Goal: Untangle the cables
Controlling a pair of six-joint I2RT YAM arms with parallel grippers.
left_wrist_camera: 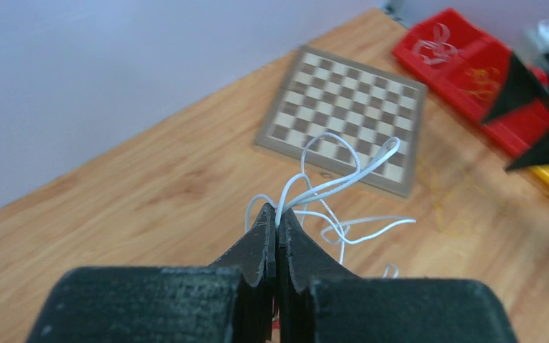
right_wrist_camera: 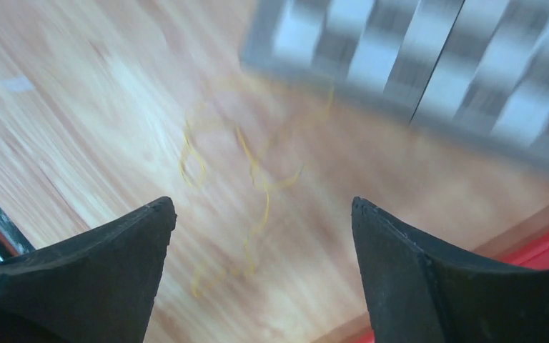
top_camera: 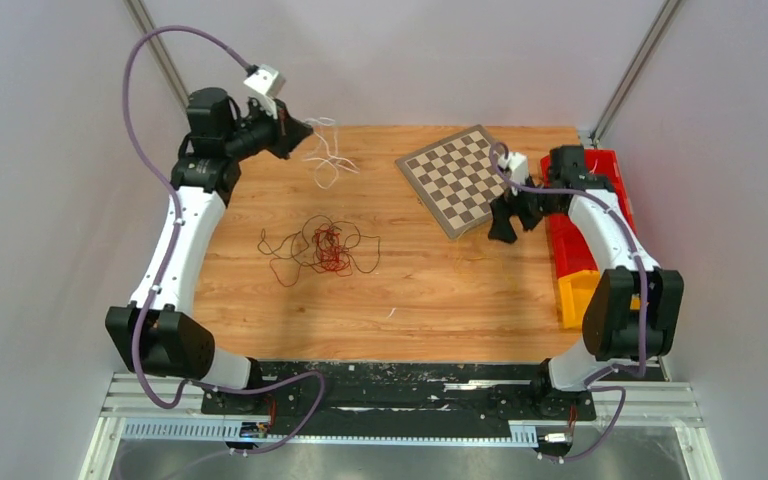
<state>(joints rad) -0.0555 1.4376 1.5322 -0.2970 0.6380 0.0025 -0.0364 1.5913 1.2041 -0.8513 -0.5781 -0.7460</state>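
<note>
My left gripper [top_camera: 305, 128] is raised at the back left and shut on a white cable [top_camera: 325, 155] that hangs in loops from its tips; the left wrist view shows the pinch [left_wrist_camera: 277, 218] and the loops [left_wrist_camera: 343, 182]. A tangle of red and dark brown cables [top_camera: 322, 246] lies on the table's middle left. My right gripper [top_camera: 502, 230] is open, just off the chessboard's near corner. In the right wrist view, the jaws [right_wrist_camera: 261, 207] stand wide apart above a thin yellow cable [right_wrist_camera: 254, 168] on the wood; the picture is blurred.
A chessboard [top_camera: 460, 178] lies at the back centre-right. Red bins [top_camera: 600, 215] and a yellow bin [top_camera: 578, 295] stand along the right edge; one red bin [left_wrist_camera: 472, 61] holds white and yellow wires. White walls enclose the table.
</note>
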